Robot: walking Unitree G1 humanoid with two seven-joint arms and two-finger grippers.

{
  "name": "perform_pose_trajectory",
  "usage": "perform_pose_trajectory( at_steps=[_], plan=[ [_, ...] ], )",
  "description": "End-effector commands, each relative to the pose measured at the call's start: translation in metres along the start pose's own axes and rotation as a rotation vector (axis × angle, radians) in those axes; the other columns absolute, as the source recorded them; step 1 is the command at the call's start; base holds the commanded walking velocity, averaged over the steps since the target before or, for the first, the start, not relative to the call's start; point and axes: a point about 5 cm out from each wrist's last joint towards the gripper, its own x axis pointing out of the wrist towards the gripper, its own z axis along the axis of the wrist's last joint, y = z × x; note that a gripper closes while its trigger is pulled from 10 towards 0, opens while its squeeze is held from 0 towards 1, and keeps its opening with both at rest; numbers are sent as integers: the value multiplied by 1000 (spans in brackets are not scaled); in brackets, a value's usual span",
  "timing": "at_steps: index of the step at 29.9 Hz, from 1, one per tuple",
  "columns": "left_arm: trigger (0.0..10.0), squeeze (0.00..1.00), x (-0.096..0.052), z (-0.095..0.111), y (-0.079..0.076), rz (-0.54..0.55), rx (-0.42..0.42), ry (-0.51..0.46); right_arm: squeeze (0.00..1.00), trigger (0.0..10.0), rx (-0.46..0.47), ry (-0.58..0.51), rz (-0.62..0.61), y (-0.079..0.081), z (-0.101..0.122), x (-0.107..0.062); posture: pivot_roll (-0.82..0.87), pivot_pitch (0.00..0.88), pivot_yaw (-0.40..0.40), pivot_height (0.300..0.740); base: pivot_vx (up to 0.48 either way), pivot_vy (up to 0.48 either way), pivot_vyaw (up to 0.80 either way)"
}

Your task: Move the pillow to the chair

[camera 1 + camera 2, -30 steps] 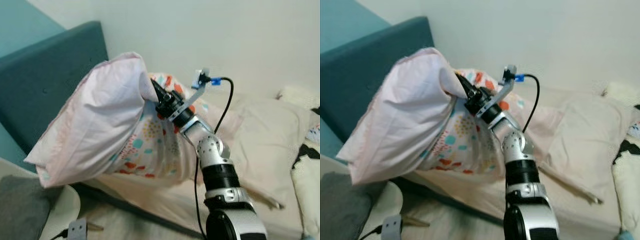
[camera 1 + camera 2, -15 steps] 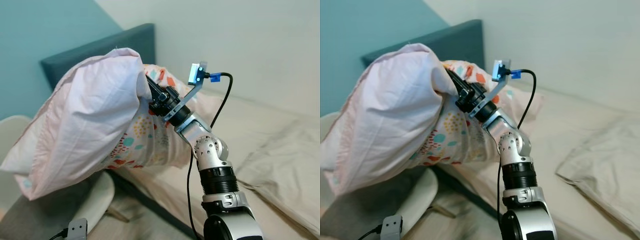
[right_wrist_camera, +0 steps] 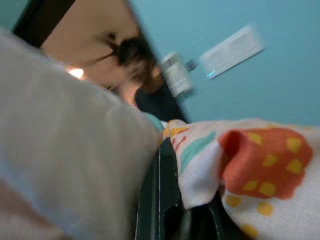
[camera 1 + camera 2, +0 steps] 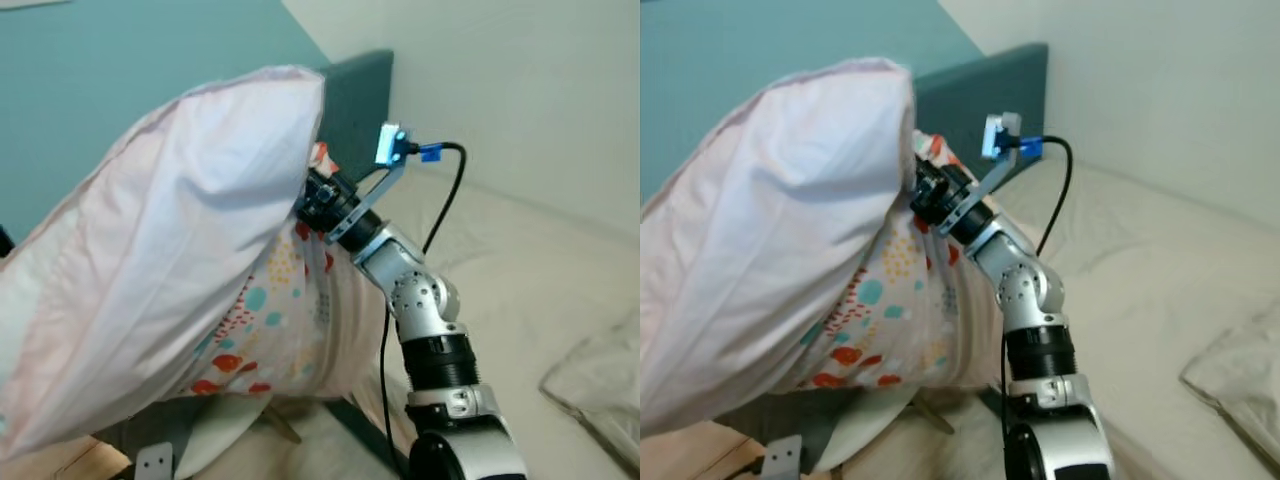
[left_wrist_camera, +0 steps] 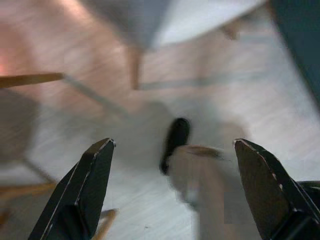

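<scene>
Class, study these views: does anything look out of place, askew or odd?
Yes. The pillow hangs tilted in mid-air, pinched at one edge by the right hand, above the white chair. The left hand hangs open over the floor.

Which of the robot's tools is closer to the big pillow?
Right. The right tool is clamped on the pillow, holding it up. The left tool hangs open over the floor, apart from it.
</scene>
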Motion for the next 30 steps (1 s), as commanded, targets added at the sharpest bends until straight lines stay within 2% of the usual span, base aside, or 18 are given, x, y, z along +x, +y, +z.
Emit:
perform_pose_trajectory(
  at_steps=[1, 30],
  plan=[
    [10000, 0, -1, -5, 3, 9, 6, 17, 0, 10000, 41, -83, 50, 11, -1, 4, -65, 0, 19, 723, 0, 0, 775],
    [10000, 0, -2, -7, 6, 16, 13, 19, 0, 10000, 48, -104, 45, 12, 2, 4, -53, 15, 30, 723, 0, 0, 776]
  ],
)
